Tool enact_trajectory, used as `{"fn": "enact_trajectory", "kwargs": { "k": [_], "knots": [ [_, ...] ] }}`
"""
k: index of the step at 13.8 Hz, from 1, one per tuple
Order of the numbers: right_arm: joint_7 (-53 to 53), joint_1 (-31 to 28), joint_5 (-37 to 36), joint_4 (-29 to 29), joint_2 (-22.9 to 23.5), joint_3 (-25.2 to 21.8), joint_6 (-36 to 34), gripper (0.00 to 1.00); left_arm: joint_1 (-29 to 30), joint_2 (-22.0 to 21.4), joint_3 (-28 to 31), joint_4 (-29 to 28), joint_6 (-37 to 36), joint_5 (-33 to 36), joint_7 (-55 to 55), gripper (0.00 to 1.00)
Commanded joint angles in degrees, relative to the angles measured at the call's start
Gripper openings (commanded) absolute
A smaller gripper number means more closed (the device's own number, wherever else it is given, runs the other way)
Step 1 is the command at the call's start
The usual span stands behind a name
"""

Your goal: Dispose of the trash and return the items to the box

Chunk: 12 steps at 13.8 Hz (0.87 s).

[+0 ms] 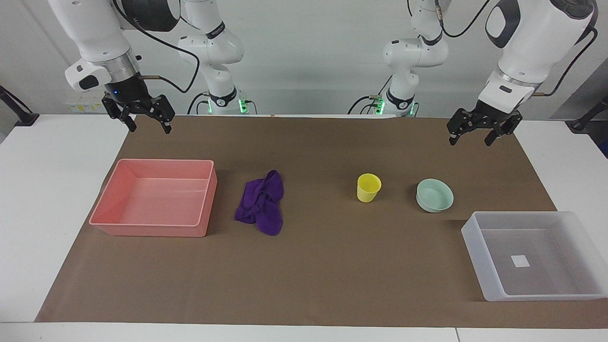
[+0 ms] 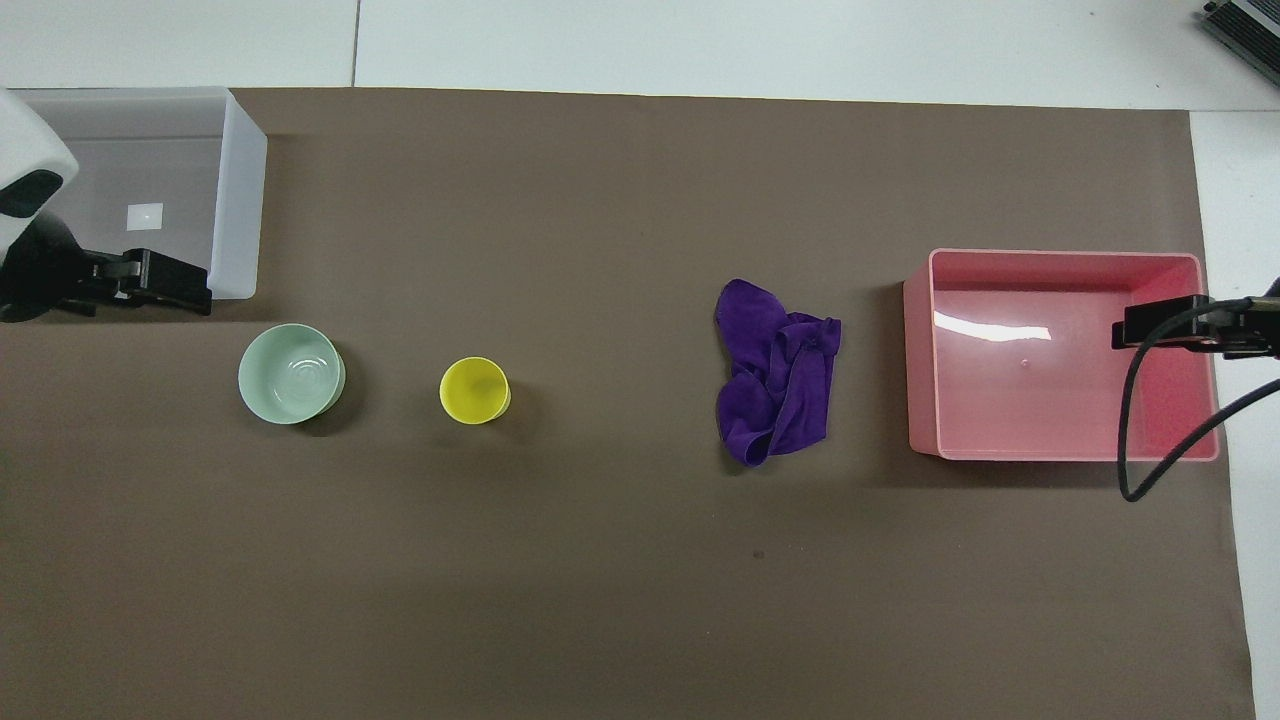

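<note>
The trash, a crumpled deep-purple cloth, lies on the brown mat beside the pink tray. A small yellow cup stands upright mid-table, and beside it, toward the left arm's end, sits a pale mint-green bowl. The translucent whitish box, with a white label on its floor, holds nothing. My left gripper hangs open and empty in the air over the mat at its own end. My right gripper hangs open and empty over the pink tray at its end.
A pink rectangular tray with nothing in it stands at the right arm's end. The brown mat covers most of the white table. A black cable dangles from the right wrist over the pink tray.
</note>
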Motion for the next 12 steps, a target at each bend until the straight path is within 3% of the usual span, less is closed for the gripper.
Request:
{"fn": "enact_trajectory", "kwargs": {
  "k": [1, 9, 12],
  "knots": [
    [0.8, -0.1, 0.2, -1.6, -1.3, 0.2, 1.3, 1.00, -0.3, -2.3, -0.2, -3.6, 2.7, 1.0, -1.6, 1.00],
    [0.7, -0.5, 0.2, -1.7, -1.4, 0.1, 1.1, 1.00, 2.2, 0.1, 0.0, -6.2, 12.0, 1.0, 4.4, 1.00],
    [0.7, -0.5, 0.3, -2.1, -1.4, 0.1, 1.3, 1.00, 4.0, 1.0, 0.0, -11.5, 18.0, 1.0, 6.3, 1.00]
  ]
}}
